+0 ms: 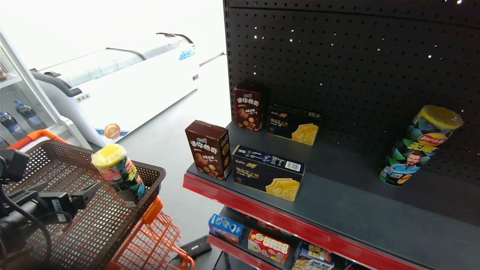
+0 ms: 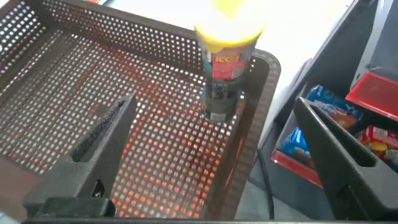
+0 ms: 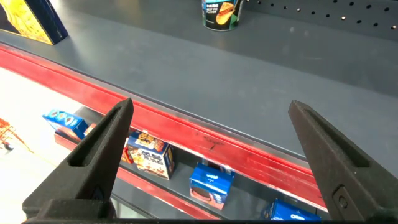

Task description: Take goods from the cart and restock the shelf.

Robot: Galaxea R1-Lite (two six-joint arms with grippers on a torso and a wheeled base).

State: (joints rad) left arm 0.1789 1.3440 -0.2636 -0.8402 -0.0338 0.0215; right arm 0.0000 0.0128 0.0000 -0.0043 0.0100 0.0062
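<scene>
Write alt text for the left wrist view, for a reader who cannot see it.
A yellow-lidded chip can stands upright near a corner of the brown mesh cart basket. The left gripper hovers before it, jaws open wide.

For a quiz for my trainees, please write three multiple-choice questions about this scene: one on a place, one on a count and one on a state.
1. Where does the can near the left claw stand?
A. in the basket
B. on a chair
C. on a table

2. How many brown boxes stand on the top shelf?
A. one
B. two
C. four

3. What is the state of the left claw?
A. shut on the can
B. open, holding nothing
C. shut on a bottle

Answers:
1 A: the can stands upright in a corner of the basket.
2 B: one brown box is at the front edge and one is at the back panel.
3 B: its fingers stand wide apart and are not closed on the can.
</scene>
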